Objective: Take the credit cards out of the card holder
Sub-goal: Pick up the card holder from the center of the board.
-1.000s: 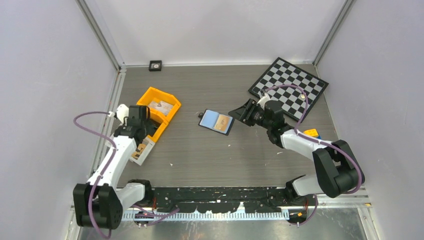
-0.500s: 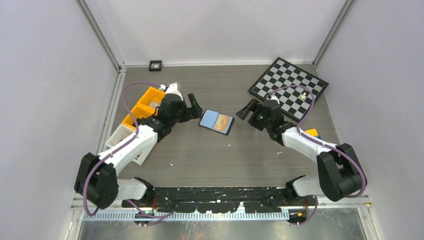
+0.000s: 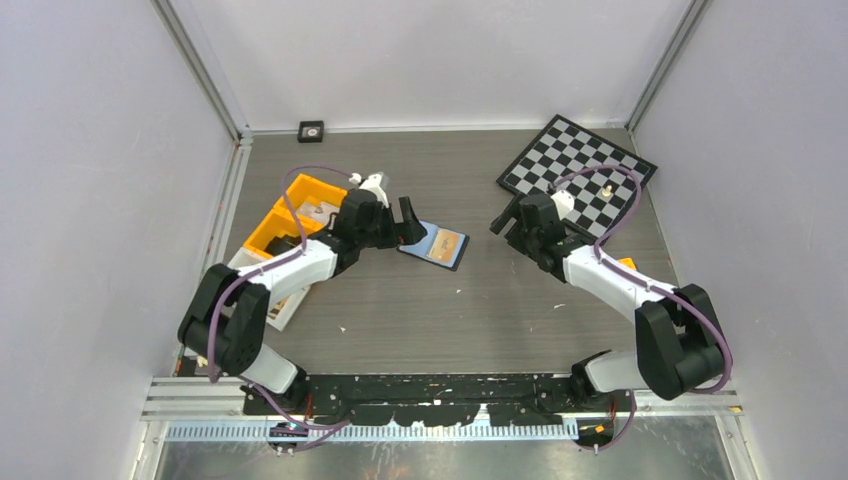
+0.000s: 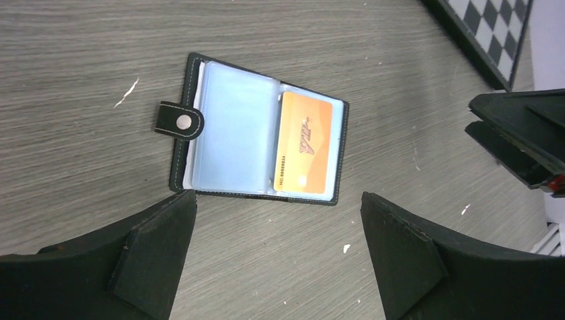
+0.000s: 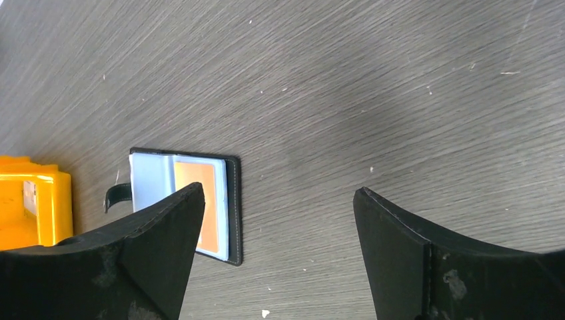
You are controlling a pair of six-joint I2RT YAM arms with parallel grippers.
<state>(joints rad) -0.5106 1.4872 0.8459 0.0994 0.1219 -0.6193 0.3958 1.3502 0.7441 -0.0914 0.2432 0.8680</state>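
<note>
An overhead view shows the card holder point(image 3: 436, 243) lying open and flat on the grey tabletop, about midway between two robot arms. Its snap tab point(image 4: 180, 121) sticks out to one side. Inside, an orange-tan credit card point(image 4: 304, 152) sits in one clear pocket, and the facing pale blue sleeve point(image 4: 230, 137) hides whatever it holds. The left tool point(image 4: 276, 200) hovers right at the holder's edge, its jaws spread wide and holding nothing. The right tool point(image 5: 280, 193) waits a little way off on the other side, equally wide open and empty. An orange bin point(image 3: 300, 205) and a chessboard point(image 3: 580, 165) sit further away. The likely trouble is that nothing pins the holder down. A finger pushing on the thin, flat card could skid the whole holder, fold it shut, or pinch sleeve and card together and lift everything. The two tools could also collide if both close in.
</note>
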